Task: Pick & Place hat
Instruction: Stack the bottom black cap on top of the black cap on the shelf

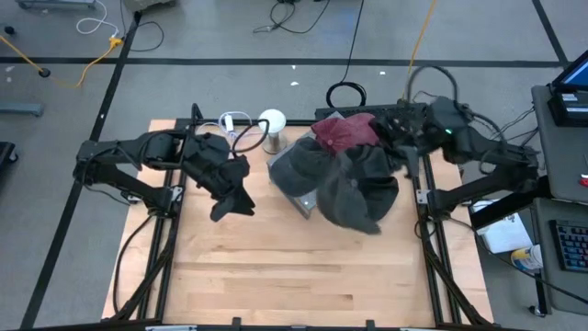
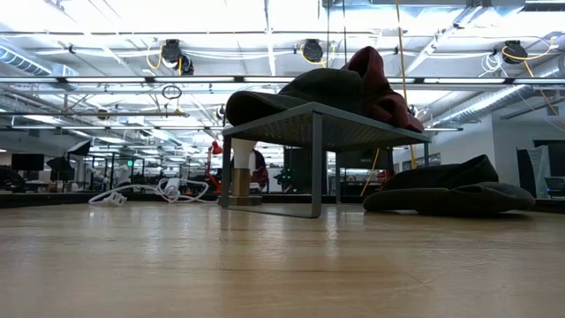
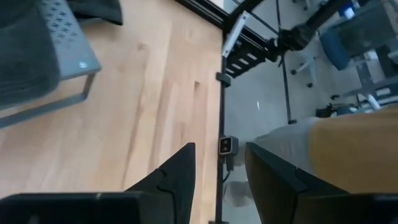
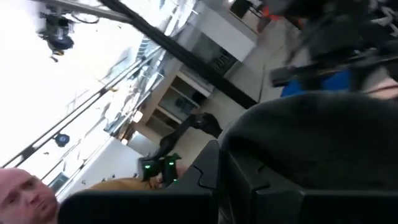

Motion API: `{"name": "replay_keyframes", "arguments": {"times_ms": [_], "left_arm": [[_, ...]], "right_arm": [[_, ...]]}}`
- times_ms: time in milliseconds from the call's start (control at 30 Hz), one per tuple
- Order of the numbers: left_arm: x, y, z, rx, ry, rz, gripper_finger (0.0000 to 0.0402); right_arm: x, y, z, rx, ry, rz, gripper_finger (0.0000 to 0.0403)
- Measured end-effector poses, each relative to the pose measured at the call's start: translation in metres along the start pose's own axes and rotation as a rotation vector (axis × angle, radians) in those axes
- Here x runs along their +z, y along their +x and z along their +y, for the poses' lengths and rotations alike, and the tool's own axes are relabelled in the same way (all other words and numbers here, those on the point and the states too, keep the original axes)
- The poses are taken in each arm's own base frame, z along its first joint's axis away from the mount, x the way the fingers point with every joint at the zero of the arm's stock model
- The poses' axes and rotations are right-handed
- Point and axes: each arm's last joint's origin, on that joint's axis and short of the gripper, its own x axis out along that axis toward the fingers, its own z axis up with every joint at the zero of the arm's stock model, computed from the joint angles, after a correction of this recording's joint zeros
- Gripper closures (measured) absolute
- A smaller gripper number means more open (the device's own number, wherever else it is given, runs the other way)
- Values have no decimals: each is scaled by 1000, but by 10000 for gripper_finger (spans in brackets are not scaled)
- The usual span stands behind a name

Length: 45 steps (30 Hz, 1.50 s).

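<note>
- Jaws of your left gripper stand apart and hold nothing; the left wrist view shows bare wood and the table edge between its two dark fingers.
- Your right gripper sits at the table's back right, against the heap of hats; it is closed.
- You have at least three hats in view. One dark grey hat and one dark red hat lie on top of a small grey metal stand.
- One more dark hat lies flat on the wooden table, just beside the stand on the right arm's side.
- One white-topped cylinder stands behind the stand, with a white cable near it.
</note>
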Motion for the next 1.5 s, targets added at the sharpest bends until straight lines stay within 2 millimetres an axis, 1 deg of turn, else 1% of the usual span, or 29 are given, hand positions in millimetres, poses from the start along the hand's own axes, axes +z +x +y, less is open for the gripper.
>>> {"name": "replay_keyframes", "arguments": {"times_ms": [67, 233, 400, 500, 633, 733, 833, 967, 1100, 1300, 1500], "left_arm": [[-2, 1, -3, -10, 9, 10, 266], [-6, 4, -9, -35, 24, 33, 270], [-9, 5, -14, -51, 42, 48, 270], [-10, 6, -15, -56, 47, 54, 270], [-12, 7, -18, -64, 55, 61, 270], [-13, 7, -19, -67, 65, 65, 270], [-13, 7, -19, -68, 79, 65, 270], [-13, 7, -19, -67, 81, 66, 270], [-13, 7, -19, -65, 81, 69, 270], [-14, 7, -19, -85, 114, 82, 270], [-14, 7, -19, -86, 115, 82, 270]], "right_arm": [[8, -1, -11, -12, 17, 21, 402], [32, 2, -45, -12, 87, 93, 402], [60, 4, -81, 26, 151, 148, 402], [77, 5, -98, 24, 184, 184, 402], [100, 13, -116, 40, 195, 233, 402], [111, 22, -127, 46, 198, 248, 402], [115, 26, -141, 30, 210, 246, 402], [113, 26, -158, -3, 238, 250, 403], [109, 20, -174, -58, 275, 255, 403], [100, 8, -198, -192, 313, 233, 403], [97, -2, -212, -284, 309, 208, 403]]}}
